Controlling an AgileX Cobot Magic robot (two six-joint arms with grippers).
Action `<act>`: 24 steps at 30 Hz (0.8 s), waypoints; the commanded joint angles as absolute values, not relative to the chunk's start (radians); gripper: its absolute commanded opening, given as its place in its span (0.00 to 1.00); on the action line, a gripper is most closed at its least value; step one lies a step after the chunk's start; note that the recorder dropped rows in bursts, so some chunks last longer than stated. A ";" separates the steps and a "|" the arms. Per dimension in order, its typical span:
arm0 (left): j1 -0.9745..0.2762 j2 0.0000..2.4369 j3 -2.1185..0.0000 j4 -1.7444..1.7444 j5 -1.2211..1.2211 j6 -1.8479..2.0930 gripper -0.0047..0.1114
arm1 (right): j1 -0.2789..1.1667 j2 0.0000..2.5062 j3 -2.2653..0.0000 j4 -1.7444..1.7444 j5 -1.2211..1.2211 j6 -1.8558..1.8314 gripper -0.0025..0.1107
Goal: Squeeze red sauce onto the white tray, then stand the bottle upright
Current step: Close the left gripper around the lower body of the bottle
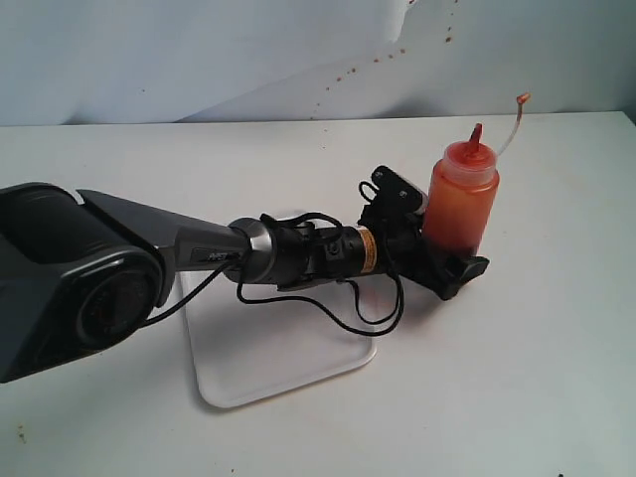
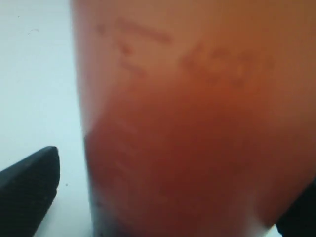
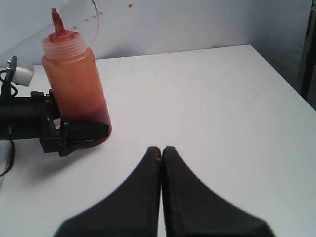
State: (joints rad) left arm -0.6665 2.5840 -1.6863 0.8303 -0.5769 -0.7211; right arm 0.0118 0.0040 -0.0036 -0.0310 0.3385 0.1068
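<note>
The bottle [image 1: 463,199], orange-red with a pointed red nozzle, stands upright on the table just right of the white tray [image 1: 268,368]. Its small cap [image 1: 523,97] hangs on a thin tether above it. My left gripper [image 1: 437,237] straddles the bottle's lower part with its jaws open. In the left wrist view the bottle [image 2: 197,123] fills the frame, and a strip of table shows between it and one finger [image 2: 29,190]. My right gripper [image 3: 161,149] is shut and empty, well above the table and apart from the bottle [image 3: 76,84]. No red sauce blob shows; the arm covers part of the tray.
The left arm [image 1: 199,253] lies across the tray, with black cable loops [image 1: 370,316] hanging near it. Small red spatters [image 1: 378,60] mark the back wall. The table's edge [image 3: 279,71] runs close on the right gripper's side.
</note>
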 commanded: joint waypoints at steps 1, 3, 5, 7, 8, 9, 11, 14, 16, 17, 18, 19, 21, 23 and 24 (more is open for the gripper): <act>-0.678 2.598 -1.728 0.817 -0.552 -0.731 0.94 | 0.010 0.000 0.000 -0.025 0.338 0.105 0.02; -0.678 2.608 -1.734 0.817 -0.548 -0.731 0.94 | 0.010 0.000 0.000 -0.025 0.338 0.105 0.02; -0.678 2.616 -1.734 0.817 -0.544 -0.731 0.94 | 0.010 0.000 0.000 -0.025 0.338 0.105 0.02; -0.678 2.620 -1.736 0.827 -0.544 -0.731 0.94 | 0.010 0.000 0.000 -0.025 0.338 0.105 0.02; -0.678 2.622 -1.736 0.838 -0.544 -0.726 0.94 | 0.010 0.000 0.000 -0.025 0.338 0.105 0.02; -0.678 2.622 -1.736 0.848 -0.544 -0.724 0.94 | 0.010 0.000 0.000 -0.025 0.338 0.105 0.02; -0.678 2.622 -1.736 0.849 -0.549 -0.724 0.94 | 0.010 0.000 0.000 -0.025 0.338 0.105 0.02; -0.678 2.622 -1.736 0.849 -0.561 -0.724 0.94 | 0.010 0.000 0.000 -0.025 0.338 0.105 0.02; -0.678 2.622 -1.736 0.849 -0.570 -0.724 0.94 | 0.010 0.000 0.000 -0.025 0.338 0.105 0.02; -0.678 2.619 -1.736 0.849 -0.572 -0.724 0.94 | 0.010 0.000 0.000 -0.025 0.338 0.105 0.02; -0.678 2.620 -1.736 0.847 -0.574 -0.724 0.94 | 0.010 0.000 0.000 -0.025 0.338 0.105 0.02; -0.678 2.620 -1.739 0.847 -0.574 -0.724 0.94 | 0.010 0.000 0.000 -0.025 0.338 0.105 0.02; -0.678 2.620 -1.739 0.847 -0.574 -0.724 0.94 | 0.010 0.000 0.000 -0.025 0.338 0.105 0.02; -0.678 2.620 -1.739 0.847 -0.570 -0.724 0.94 | 0.010 0.000 0.000 -0.025 0.338 0.105 0.02; -0.678 2.620 -1.739 0.847 -0.570 -0.724 0.94 | 0.010 0.000 0.000 -0.025 0.338 0.105 0.02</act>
State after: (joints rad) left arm -0.6741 2.6208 -1.7307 0.8472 -0.5627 -0.7210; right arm 0.0118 0.0040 -0.0036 -0.0310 0.3385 0.1068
